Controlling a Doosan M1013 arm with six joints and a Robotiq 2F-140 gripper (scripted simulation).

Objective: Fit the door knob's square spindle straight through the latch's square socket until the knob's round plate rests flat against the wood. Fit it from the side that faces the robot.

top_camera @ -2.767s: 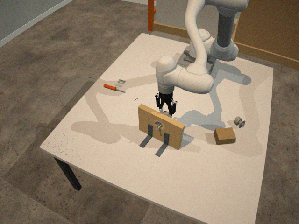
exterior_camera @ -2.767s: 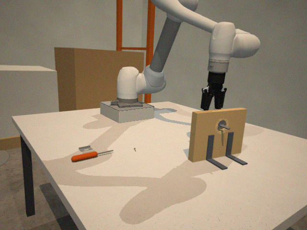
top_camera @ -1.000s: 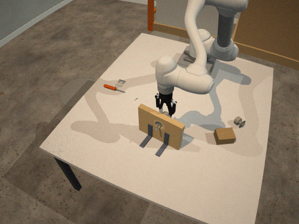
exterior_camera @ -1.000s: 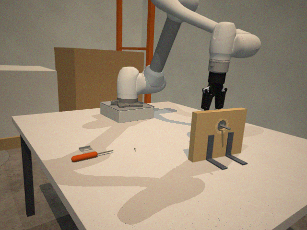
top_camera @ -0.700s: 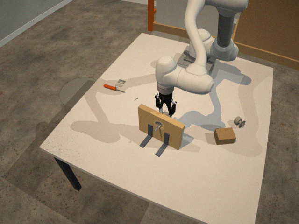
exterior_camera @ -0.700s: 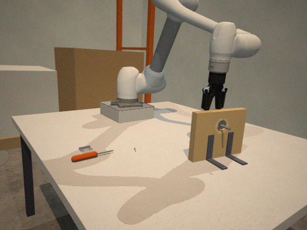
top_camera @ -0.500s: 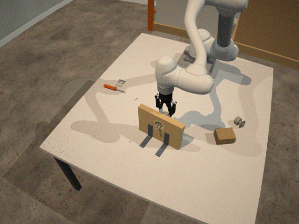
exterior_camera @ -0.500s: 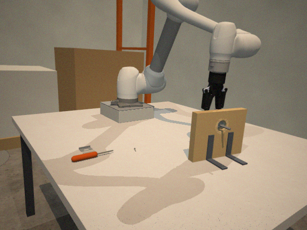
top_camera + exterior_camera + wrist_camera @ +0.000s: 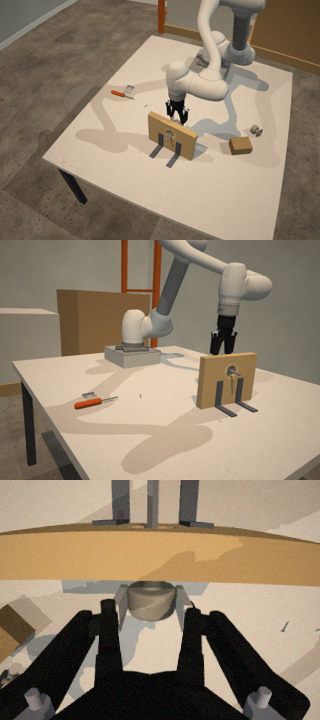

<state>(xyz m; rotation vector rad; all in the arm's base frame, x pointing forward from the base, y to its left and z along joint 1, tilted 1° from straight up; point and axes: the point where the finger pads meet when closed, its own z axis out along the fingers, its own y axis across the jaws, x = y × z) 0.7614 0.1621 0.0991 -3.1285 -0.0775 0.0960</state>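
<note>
Wrist view: gripper [image 9: 151,615] clamps the door knob [image 9: 151,600] between its fingertips, just behind the wooden panel [image 9: 160,559], spindle [image 9: 234,373] protruding through it.

I see my arm [image 9: 232,278] in smooth off-white, rounded joint housings with one dark grey tube link [image 9: 171,283] mid-frame, a ribbed pale wrist collar, and a black, angular gripper [image 9: 223,349].
</note>
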